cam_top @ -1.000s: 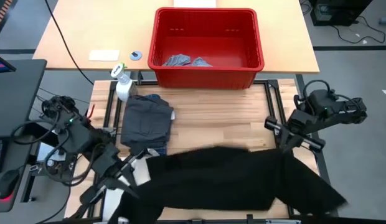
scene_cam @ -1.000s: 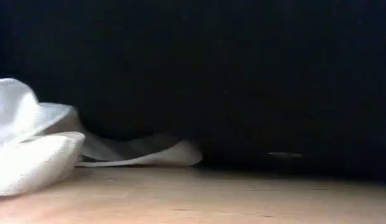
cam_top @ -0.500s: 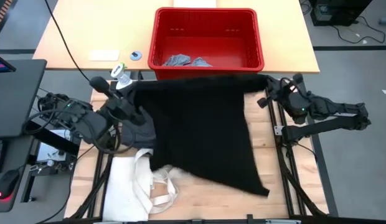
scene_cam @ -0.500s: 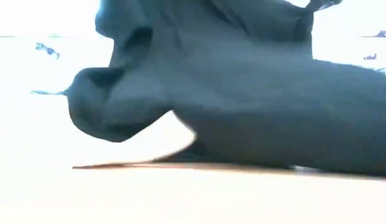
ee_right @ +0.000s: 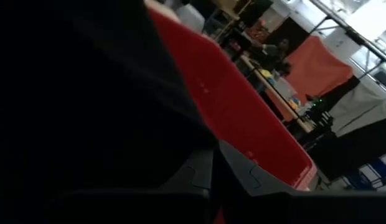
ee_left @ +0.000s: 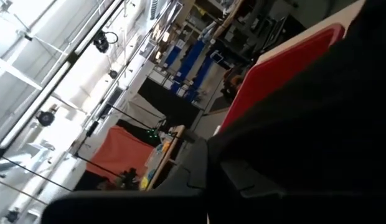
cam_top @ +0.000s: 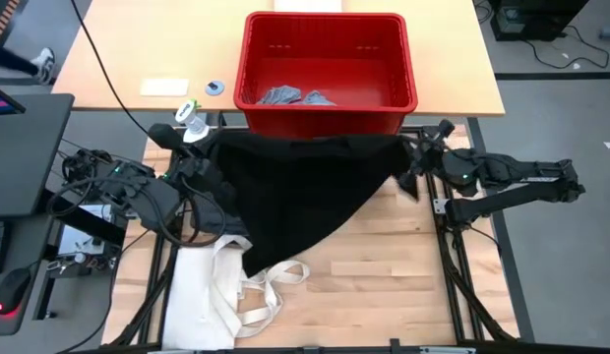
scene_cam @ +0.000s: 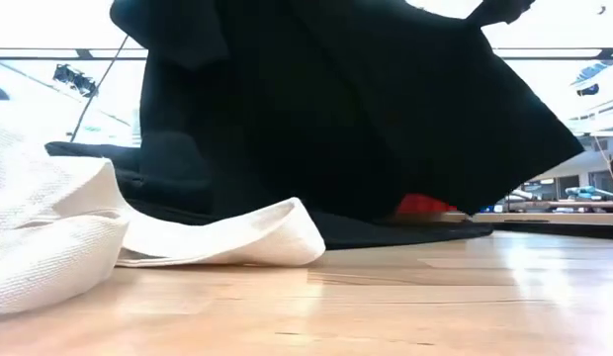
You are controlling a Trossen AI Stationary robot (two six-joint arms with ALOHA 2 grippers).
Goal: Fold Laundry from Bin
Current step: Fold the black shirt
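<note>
Wooden bench [cam_top: 413, 285] under two arms, bright hall w/ windows behind in low view. Second, paler bench [cam_top: 108, 59] at far side carrying 1 red bin [cam_top: 325, 108], w/ 2 light grey pieces [cam_top: 295, 96] on its floor.

1 large black piece [cam_top: 295, 192] stretched between both arms just in front of bin, top edge taut along bin's near wall, lower part hanging to a point and touching bench. 1 cream tote bag [cam_top: 221, 295] lying flat at bench's near-left, partly under black cloth's tip; handles looped beside it. 1 spray bottle [cam_top: 192, 123] upright near bin's left corner.

Left end effector [cam_top: 209, 157] pinched tight on black piece's left corner. Right end effector [cam_top: 411, 157] pinched tight on right corner. Right wrist view mostly filled w/ black cloth and red bin wall; left mostly shows hall.

1 small round blue item [cam_top: 214, 88] and 1 white card [cam_top: 164, 88] on pale bench, left of bin.
</note>
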